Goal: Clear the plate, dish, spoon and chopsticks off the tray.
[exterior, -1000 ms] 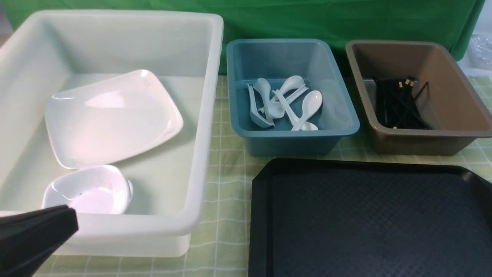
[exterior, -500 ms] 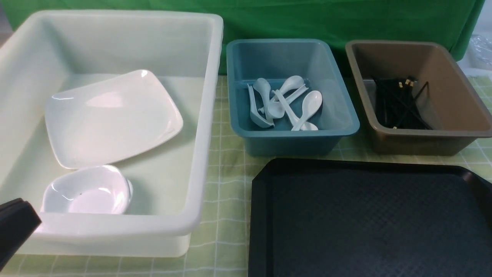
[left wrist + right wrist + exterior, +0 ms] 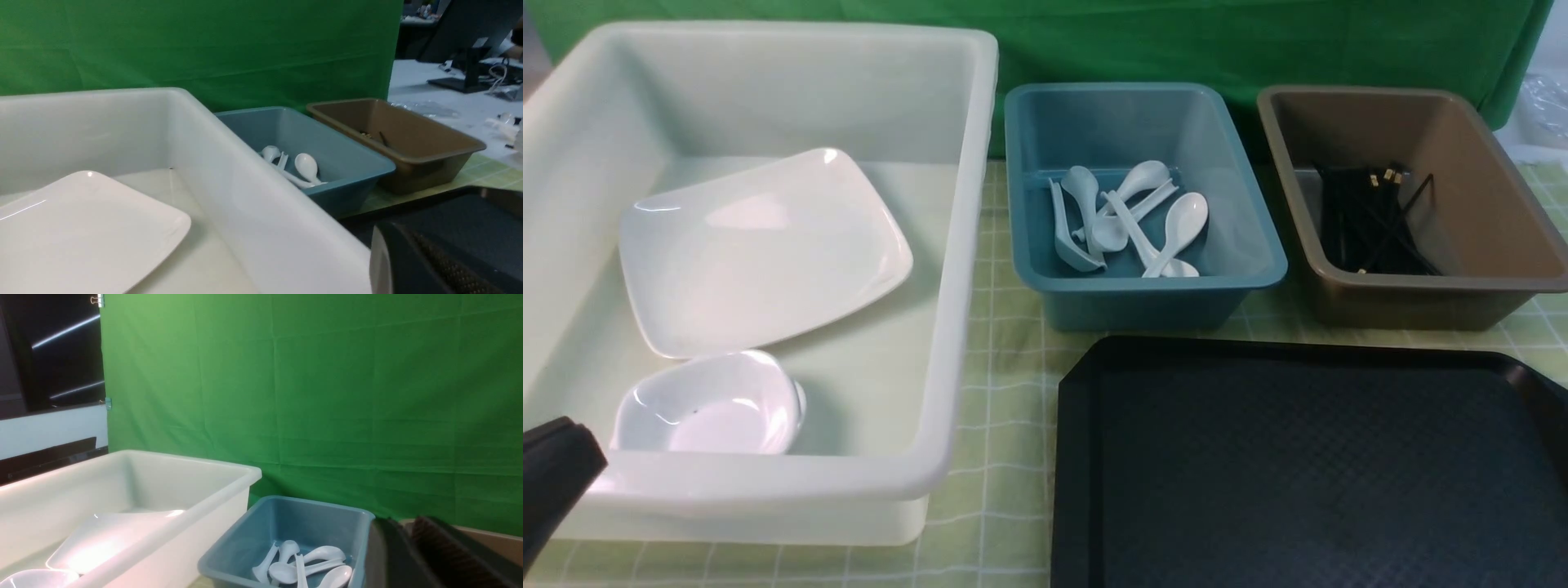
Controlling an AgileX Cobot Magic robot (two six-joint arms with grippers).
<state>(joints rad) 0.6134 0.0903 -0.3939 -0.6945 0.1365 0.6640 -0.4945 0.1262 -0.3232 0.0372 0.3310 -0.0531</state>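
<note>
The black tray (image 3: pixel 1307 465) lies at the front right, and nothing shows on the part I see. The white plate (image 3: pixel 760 253) and a small white dish (image 3: pixel 707 404) rest inside the big white tub (image 3: pixel 960 245). Several white spoons (image 3: pixel 1135 216) lie in the blue bin (image 3: pixel 1143 286). Black chopsticks (image 3: pixel 1368 220) lie in the brown bin (image 3: pixel 1421 282). My left gripper (image 3: pixel 556 465) hangs outside the tub's near left corner, its jaws shut and holding nothing. My right gripper (image 3: pixel 412 543) shows only in its wrist view, jaws slightly apart and holding nothing.
The three bins stand in a row on a green checked cloth (image 3: pixel 1005 408), in front of a green backdrop (image 3: pixel 1176 41). The tub's high wall rises just beyond my left gripper. A strip of cloth separates the tub from the tray.
My left gripper has drawn back toward the lower left, away from the tub's near rim, and is still moving. The tableware has not moved.
</note>
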